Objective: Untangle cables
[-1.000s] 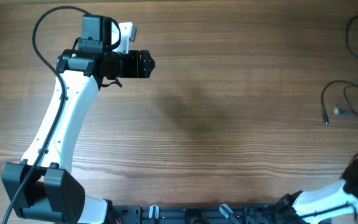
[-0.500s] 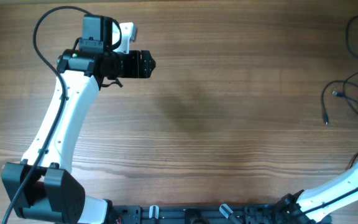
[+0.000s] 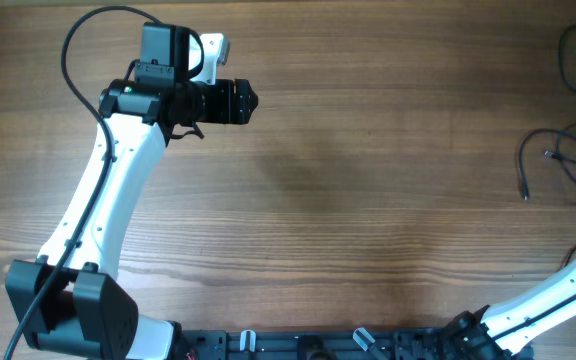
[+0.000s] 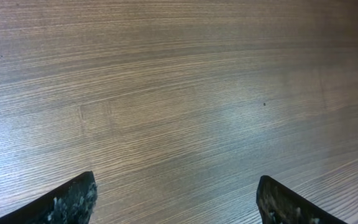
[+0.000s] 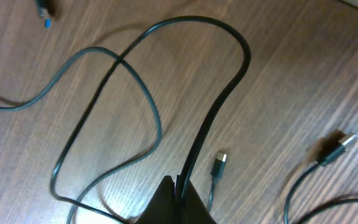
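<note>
Along the right edge of the worktop (image 3: 368,200) the cables (image 3: 521,165) lie as loose black strands. One group sits about halfway along that edge, with small plug tips pointing inward. Another strand curls near the far right corner and runs out of the overhead view.

The right arm (image 3: 558,300) reaches in from the near right corner, and its end is beyond the overhead frame. In the right wrist view, the right pincer (image 5: 178,190) is closed, with its fingers pressed together on a thicker black cable (image 5: 247,55). That cable rises from the fingers, arches into a tall loop and comes back down to the left. There it crosses a thinner strand (image 5: 159,127), which forms its own rounded loop on the wood. A small metal-tipped plug (image 5: 219,165) lies just beside the held cable. A second plug (image 5: 335,148) lies well apart to the right, and a blue-tipped end (image 5: 42,12) shows at the upper left of that view.

The left arm (image 3: 98,210) stretches from the near left corner toward the far left corner. The left pincer (image 4: 179,202) is spread wide over bare wood and holds nothing. The left wrist view catches only a short length of cable at its right border.
</note>
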Tool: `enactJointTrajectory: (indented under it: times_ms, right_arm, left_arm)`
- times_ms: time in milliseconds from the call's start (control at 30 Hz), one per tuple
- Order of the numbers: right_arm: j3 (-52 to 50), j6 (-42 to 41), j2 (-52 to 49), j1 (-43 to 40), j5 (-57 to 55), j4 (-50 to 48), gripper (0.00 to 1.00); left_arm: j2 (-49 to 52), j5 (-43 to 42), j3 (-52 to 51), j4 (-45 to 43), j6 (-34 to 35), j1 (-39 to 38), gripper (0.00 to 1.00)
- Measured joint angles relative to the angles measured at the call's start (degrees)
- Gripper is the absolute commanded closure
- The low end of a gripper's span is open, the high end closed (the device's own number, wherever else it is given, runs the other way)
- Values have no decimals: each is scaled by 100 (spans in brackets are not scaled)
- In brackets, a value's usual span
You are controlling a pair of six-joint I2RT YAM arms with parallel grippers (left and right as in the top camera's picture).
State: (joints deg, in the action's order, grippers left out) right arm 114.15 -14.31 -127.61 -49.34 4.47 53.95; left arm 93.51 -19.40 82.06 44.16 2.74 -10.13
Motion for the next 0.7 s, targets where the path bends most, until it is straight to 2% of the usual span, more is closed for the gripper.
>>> enactJointTrajectory:
  times_ms: [167,233,300,333,533,600,700]
  right_arm:
    - [0,-63,-68,120,24,-177,90]
    - [0,-90,-179,179,24,-175,75]
    - [-2,-114,-326,221,24,-127,52]
    - [0,-98,-358,232,22,-114,46]
    - [0,-203,-369,232,-2,92,40]
    - [0,-256,-369,232,-2,243,32]
    - [33,-306,-369,232,-2,581,29]
  left_arm:
    - [0,0,0,2,39,-90,16]
    - [0,4,0,-4,39,-155,14]
    - [0,42,0,-42,42,-227,13]
    - [0,72,0,-76,42,-258,13]
    - [0,155,0,-177,59,-269,10]
    - [0,155,0,-177,57,-269,8]
    - [0,155,0,-175,59,-269,7]
